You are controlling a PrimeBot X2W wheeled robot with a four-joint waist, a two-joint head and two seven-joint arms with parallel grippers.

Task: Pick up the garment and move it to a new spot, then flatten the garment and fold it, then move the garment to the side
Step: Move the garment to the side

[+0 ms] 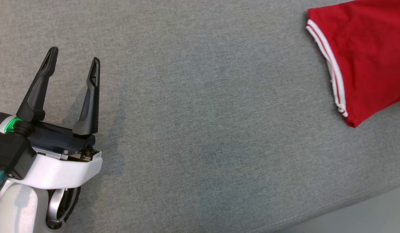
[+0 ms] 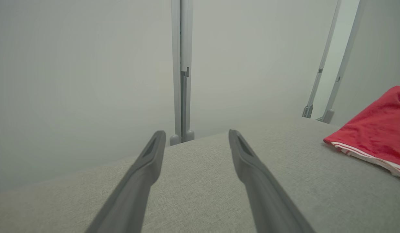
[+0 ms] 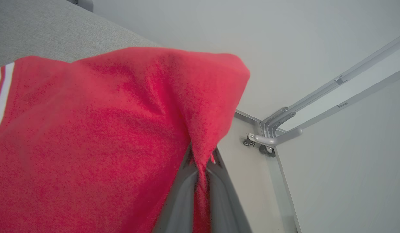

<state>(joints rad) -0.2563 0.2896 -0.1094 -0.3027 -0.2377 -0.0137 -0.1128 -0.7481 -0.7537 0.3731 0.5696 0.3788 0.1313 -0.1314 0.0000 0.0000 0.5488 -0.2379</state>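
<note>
Nearest to you, your left gripper (image 1: 74,54) hovers low over the grey padded surface (image 1: 203,136). Its two dark fingers are spread wide with nothing between them. Straight ahead of its fingertips lies bare grey cloth. Past the surface's far edge there is a pale wall with upright metal posts (image 2: 182,71).

The red garment (image 1: 365,58) lies well apart from this gripper, off to its right and somewhat farther forward, resting on the surface. The part facing the left gripper is a sleeve edge (image 1: 332,68) trimmed with white stripes. That edge runs roughly the same way the left fingers point. The rest of the garment runs out past the right side of the head view, so its full length and long axis cannot be judged.

Your right gripper (image 3: 202,168) is at the garment itself. Its fingers are pressed together on a pinched fold of red cloth, and the fabric spreads up and to the left of the fingertips in the right wrist view.

The right arm has the cloth, so shifting the garment looks like its job. To help, the left gripper would have to cross the bare surface rightward to the striped sleeve edge.
</note>
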